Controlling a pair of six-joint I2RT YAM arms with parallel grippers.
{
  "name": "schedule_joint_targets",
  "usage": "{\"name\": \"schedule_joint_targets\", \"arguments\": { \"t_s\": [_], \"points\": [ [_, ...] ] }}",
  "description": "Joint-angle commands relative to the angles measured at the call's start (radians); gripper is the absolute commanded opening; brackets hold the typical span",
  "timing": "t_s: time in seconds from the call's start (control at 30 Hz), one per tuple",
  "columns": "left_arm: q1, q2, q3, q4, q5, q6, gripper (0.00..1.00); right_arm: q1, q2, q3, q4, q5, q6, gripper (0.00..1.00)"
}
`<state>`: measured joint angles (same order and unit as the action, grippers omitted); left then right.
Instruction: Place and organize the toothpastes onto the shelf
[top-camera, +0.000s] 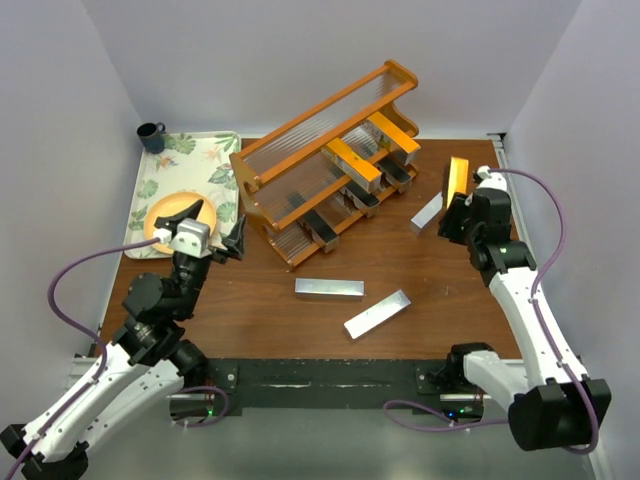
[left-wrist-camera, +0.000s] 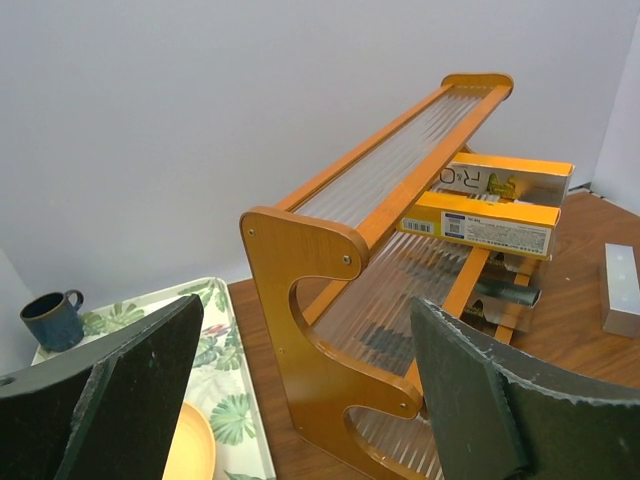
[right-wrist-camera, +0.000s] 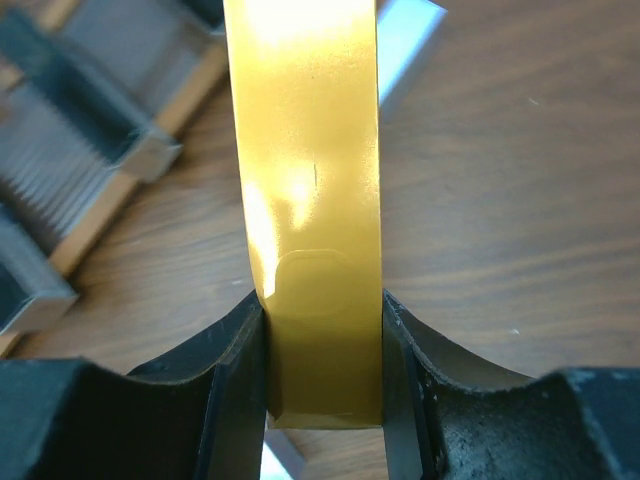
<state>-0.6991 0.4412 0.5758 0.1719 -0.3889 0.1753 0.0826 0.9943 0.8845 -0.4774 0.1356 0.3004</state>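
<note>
We saw plain pale walls on three sides: back wall (top-camera: 300, 60), left wall (top-camera: 50, 130), right wall (top-camera: 590, 110), all a faint lilac-white. The table (top-camera: 260, 310) was brown wood with visible grain. A black strip (top-camera: 330, 380) ran along its near edge, with a grey surface (top-camera: 330, 450) below it. Light was soft and even, shadows weak. We noted a mild sheen on the wood in the right wrist view.
</note>
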Motion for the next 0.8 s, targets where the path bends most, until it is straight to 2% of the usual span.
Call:
{"name": "schedule_joint_targets", "arguments": {
  "t_s": [0.0, 0.17, 0.4, 0.6, 0.77],
  "points": [
    [0.012, 0.008, -0.005, 0.052, 0.004, 0.003, 0.90, 0.075, -0.023, 0.118, -0.043, -0.063, -0.053, 0.36],
    [0.030, 0.014, -0.007, 0.054, -0.001, 0.004, 0.90, 0.184, 0.007, 0.197, -0.098, -0.134, -0.083, 0.37],
    [0.050, 0.021, -0.010, 0.057, -0.004, 0.004, 0.90, 0.371, 0.092, 0.321, -0.147, -0.128, -0.122, 0.38],
    [0.055, 0.022, -0.010, 0.057, 0.001, 0.000, 0.90, 0.549, 0.246, 0.453, -0.214, -0.091, -0.164, 0.39],
    [0.059, 0.024, -0.013, 0.058, 0.002, 0.000, 0.90, 0.603, 0.392, 0.562, -0.217, -0.103, -0.182, 0.41]
  ]
}}
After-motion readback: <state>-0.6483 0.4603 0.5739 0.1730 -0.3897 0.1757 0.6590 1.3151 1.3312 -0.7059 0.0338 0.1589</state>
